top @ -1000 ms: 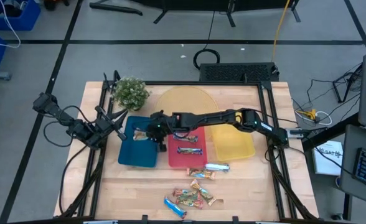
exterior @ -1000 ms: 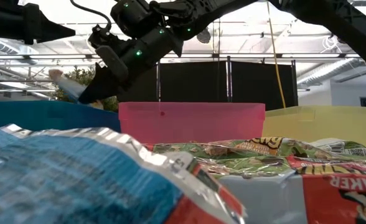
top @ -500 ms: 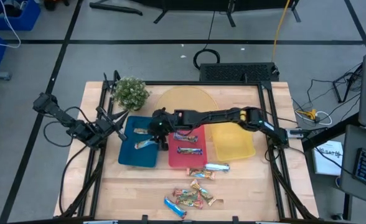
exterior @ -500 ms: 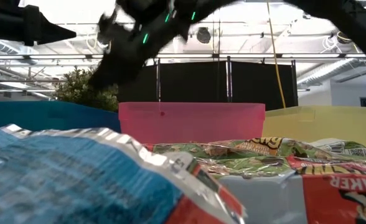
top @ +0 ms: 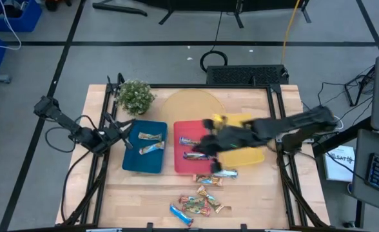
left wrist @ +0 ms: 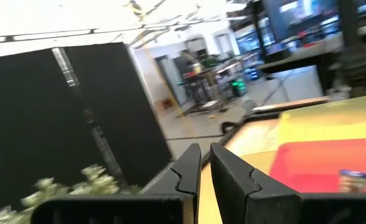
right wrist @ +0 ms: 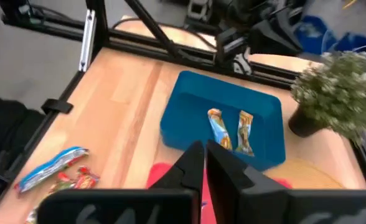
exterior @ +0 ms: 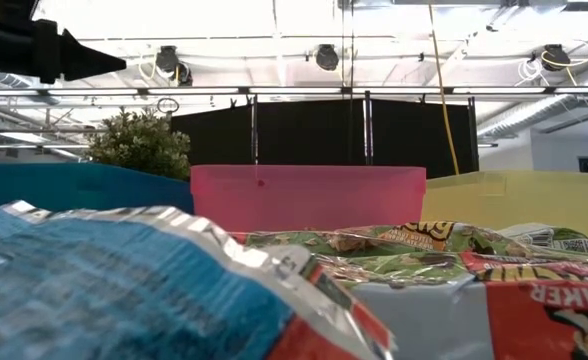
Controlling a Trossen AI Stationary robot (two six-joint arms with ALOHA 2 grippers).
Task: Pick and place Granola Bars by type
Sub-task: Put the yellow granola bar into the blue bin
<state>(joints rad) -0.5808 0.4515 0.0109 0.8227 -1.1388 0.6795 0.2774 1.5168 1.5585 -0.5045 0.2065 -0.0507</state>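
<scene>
A wooden counter [top: 138,187] holds three trays side by side: blue [top: 133,161], red [top: 180,164] and yellow [top: 246,154]. A potted plant [top: 135,95] stands behind the blue tray. The right arm reaches across the yellow tray, its gripper [top: 205,147] blurred above the red tray; in the right wrist view its fingers [right wrist: 192,163] are nearly closed and hold nothing. The left gripper [top: 115,129] waits at the counter's left edge, its fingers [left wrist: 189,168] close together and empty. Two granola bars [top: 149,142] lie in the blue tray, two in the red [top: 196,155]. More bars are scattered on the counter's front [top: 199,203].
</scene>
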